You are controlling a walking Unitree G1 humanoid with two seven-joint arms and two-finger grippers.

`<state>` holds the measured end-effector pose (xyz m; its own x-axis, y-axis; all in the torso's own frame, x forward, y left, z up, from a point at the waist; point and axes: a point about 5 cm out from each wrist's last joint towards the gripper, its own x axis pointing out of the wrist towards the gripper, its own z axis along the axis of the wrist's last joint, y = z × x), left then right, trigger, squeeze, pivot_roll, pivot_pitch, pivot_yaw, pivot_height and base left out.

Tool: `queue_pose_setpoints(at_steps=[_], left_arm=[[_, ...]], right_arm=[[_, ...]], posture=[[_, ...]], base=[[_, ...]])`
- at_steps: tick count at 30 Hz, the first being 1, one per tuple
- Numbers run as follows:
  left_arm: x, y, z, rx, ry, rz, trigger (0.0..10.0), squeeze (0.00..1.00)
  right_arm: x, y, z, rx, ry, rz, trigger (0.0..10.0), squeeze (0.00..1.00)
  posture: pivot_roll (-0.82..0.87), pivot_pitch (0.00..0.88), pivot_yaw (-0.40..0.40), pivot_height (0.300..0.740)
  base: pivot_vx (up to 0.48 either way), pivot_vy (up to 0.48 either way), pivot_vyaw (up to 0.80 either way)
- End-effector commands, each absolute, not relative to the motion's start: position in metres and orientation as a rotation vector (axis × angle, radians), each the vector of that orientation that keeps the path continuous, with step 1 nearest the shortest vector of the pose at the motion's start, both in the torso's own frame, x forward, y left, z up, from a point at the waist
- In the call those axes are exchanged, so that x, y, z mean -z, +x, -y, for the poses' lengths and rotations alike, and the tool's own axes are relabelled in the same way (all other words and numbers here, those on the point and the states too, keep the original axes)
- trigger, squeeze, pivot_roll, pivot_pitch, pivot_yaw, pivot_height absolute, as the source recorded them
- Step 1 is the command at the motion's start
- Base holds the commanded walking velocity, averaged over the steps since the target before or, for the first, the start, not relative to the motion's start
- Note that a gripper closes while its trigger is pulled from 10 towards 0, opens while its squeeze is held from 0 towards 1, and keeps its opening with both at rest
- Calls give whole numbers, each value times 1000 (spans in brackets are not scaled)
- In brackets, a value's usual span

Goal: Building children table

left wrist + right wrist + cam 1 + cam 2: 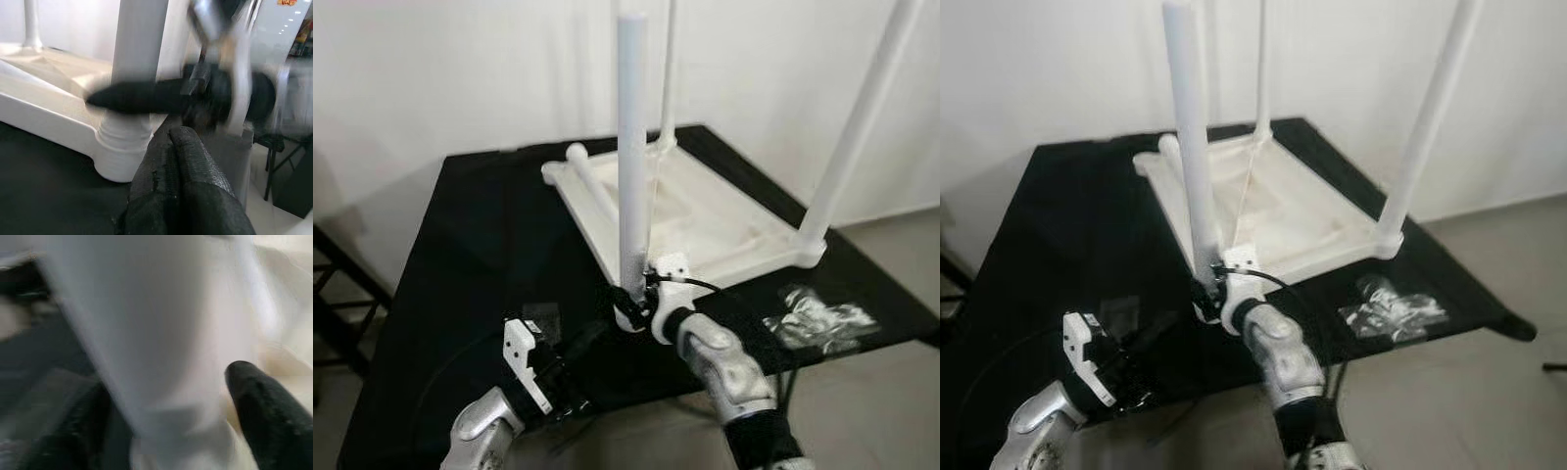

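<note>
Table [705,211] upturned, three legs upright, one lying flat.

Black cloth [460,255] over the work surface; white wall [460,69] behind (plain); grey floor [901,235] beside.

upright legs [851,127] crowd tabletop, black cloth [460,255] open

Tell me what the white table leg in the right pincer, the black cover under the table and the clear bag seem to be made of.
Upright white round table leg in the right pincer: looks like smooth matte plastic, uniform and seamless. Black table cover: probably matte cloth, with no shine. Crinkled clear bag: thin glossy plastic film, going by its wrinkles and glints.
</note>
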<state>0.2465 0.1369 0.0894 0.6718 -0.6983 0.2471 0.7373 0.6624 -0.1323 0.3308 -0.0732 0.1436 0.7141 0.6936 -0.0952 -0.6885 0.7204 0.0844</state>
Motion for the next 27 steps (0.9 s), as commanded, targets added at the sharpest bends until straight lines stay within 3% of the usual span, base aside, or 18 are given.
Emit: queue_pose_setpoints(at_steps=[1, 2, 4, 8, 12, 13, 18, 19, 21, 22, 27], left_arm=[[-88, 247, -139, 818, -228, 172, 10000, 0], [-88, 247, -139, 818, -228, 172, 10000, 0], [-88, 247, -138, 817, -230, 173, 10000, 0], [-88, 248, -138, 815, -233, 175, 10000, 0], [-88, 248, -138, 815, -233, 175, 10000, 0], [-88, 247, -137, 810, -230, 177, 10000, 0], [-87, 247, -136, 808, -227, 178, 10000, 0], [-87, 246, -136, 809, -226, 177, 10000, 0], [-87, 246, -136, 809, -226, 177, 10000, 0], [-87, 245, -135, 810, -226, 176, 10000, 0], [-86, 245, -134, 814, -229, 175, 10000, 0]], right_arm=[[-163, 330, 65, -921, 13, -27, 10000, 0], [-163, 330, 65, -921, 13, -27, 10000, 0], [-167, 334, 72, -1108, -89, -11, 10000, 0], [-166, 348, 82, -1188, -182, -64, 10000, 0], [-167, 351, 85, -1191, -201, -78, 10000, 0], [-174, 370, 99, -1086, -198, -109, 10000, 0], [-181, 380, 108, -1012, -179, -119, 10000, 0], [-183, 383, 111, -996, -159, -115, 6471, 0], [-185, 384, 114, -996, -146, -111, 6471, 0], [-186, 386, 116, -997, -123, -107, 0, 0], [-181, 383, 118, -1026, -120, -119, 0, 0]], posture=[[12, 0, 14, 740], [12, 0, 14, 740], [15, 0, 11, 740], [20, 0, 10, 740], [20, 0, 10, 740], [43, 0, -4, 740], [50, 0, -5, 740], [53, 0, -8, 740], [52, 0, -8, 740], [51, 0, -8, 740], [47, 0, -9, 740]], base=[[0, 0, 0], [0, 0, 0], [0, 0, 0], [0, 0, 0], [0, 0, 0], [0, 0, 0], [0, 0, 0], [0, 0, 0], [0, 0, 0], [0, 0, 0], [0, 0, 0]])
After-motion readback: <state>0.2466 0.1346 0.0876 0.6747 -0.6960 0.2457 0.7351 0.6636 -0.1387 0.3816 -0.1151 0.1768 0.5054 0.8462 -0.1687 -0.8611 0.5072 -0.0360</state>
